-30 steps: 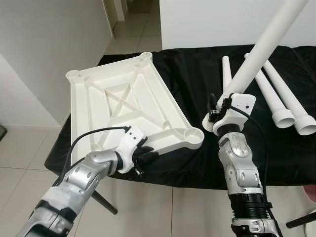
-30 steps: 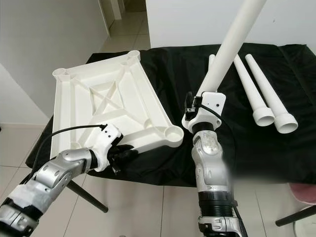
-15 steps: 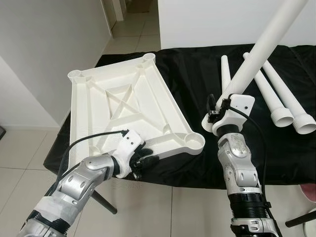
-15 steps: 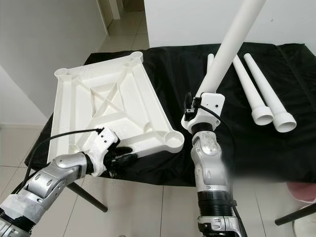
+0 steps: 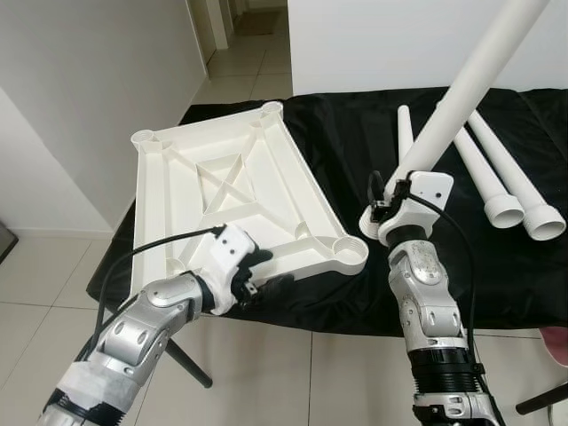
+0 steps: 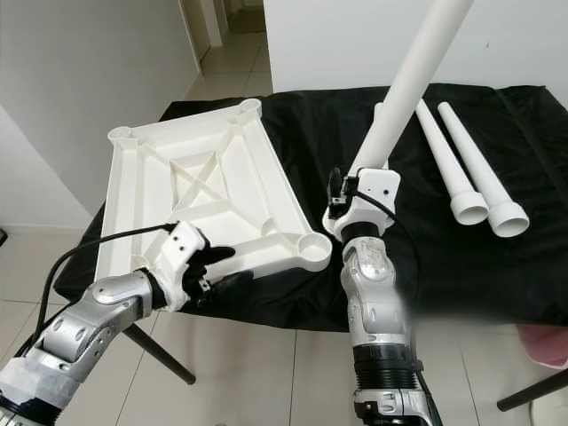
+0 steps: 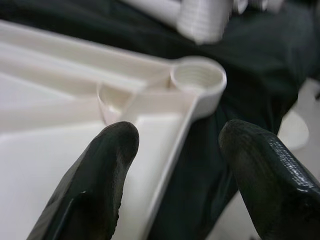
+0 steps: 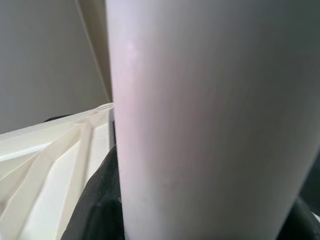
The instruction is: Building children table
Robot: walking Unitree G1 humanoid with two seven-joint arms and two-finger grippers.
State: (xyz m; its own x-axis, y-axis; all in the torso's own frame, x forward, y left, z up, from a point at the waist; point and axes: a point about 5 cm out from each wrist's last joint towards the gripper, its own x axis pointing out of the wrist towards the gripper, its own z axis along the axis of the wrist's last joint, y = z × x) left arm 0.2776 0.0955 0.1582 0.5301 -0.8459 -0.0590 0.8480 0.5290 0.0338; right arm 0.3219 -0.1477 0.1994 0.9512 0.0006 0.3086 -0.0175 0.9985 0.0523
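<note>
The inverted table panel [image 5: 232,200] lies on the left of the tabletop [image 5: 355,151]. Three table legs [image 5: 497,177] lie at the right rear. A fourth leg [image 5: 461,84] stands tilted between them, right of the panel's near corner socket [image 5: 344,250].

Left gripper opened and drawn back from tabletop edge

Black two-fingered left gripper [image 5: 259,277], earlier tucked low against the near edge of the upturned white plastic ribbed tabletop [image 5: 226,191], now lifted a little and spread, one black finger [image 7: 105,170] over the white rim, the other [image 7: 260,165] out over the black cloth [image 5: 355,142], rim running between them. Silver left forearm swung slightly outward and lower in view. Tabletop's near corner socket [image 5: 351,251] now nearer the threaded end of the long white plastic tube leg [image 5: 461,89] clamped in the right gripper [image 5: 390,200]. Whole scene shifted slightly down and right in the head views: camera motion.
</note>
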